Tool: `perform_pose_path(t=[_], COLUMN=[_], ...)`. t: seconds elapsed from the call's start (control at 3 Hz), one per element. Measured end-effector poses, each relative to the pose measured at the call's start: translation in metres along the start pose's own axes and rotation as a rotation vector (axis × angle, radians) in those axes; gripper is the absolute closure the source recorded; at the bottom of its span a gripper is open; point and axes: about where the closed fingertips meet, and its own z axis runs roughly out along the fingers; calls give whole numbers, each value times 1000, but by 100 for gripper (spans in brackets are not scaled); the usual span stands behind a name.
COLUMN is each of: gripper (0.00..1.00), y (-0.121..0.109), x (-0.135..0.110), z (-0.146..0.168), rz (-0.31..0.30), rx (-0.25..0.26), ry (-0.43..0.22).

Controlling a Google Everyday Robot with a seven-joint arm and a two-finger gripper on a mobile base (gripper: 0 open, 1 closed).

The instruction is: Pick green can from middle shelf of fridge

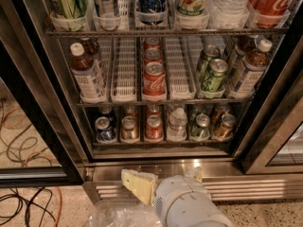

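The fridge [156, 167] stands open to view, its black door frames slanting down either side of the frame and narrowing the opening towards the bottom. On the middle shelf [128, 102], right of centre, sits the green can [214, 74] at the front edge of its white lane, with a second one like it [205, 57] touching just behind. On its right a brown white-capped bottle [253, 66] stands just beside it, close to the right door frame [279, 103]. On its left lies a bare slotted lane [179, 67], and beyond that the row of red Coca-Cola cans [154, 82]. Above the can's silver top there is open room up to the wire rack of tall cans. Another bare lane [124, 70] separates the Coca-Cola row from the bottles at the left [87, 74].

The pincer [161, 186] is low in the frame, bottom centre, in front of the stainless steel base and well below the middle shelf (whether it is open or closed cannot be told). Its white rounded wrist [187, 207] fills the lower edge, with crumpled clear plastic [118, 216] just to its left. Loose cables [23, 136] trail over the floor at lower left.
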Motion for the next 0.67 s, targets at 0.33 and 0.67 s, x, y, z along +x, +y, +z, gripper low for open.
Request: perform_pose_path(t=[0.33,0.67], gripper=[0,0], y=[0,-14], x=[0,-23], z=[0,-3], rz=[0,-75], rx=[0,39], ry=[0,-54])
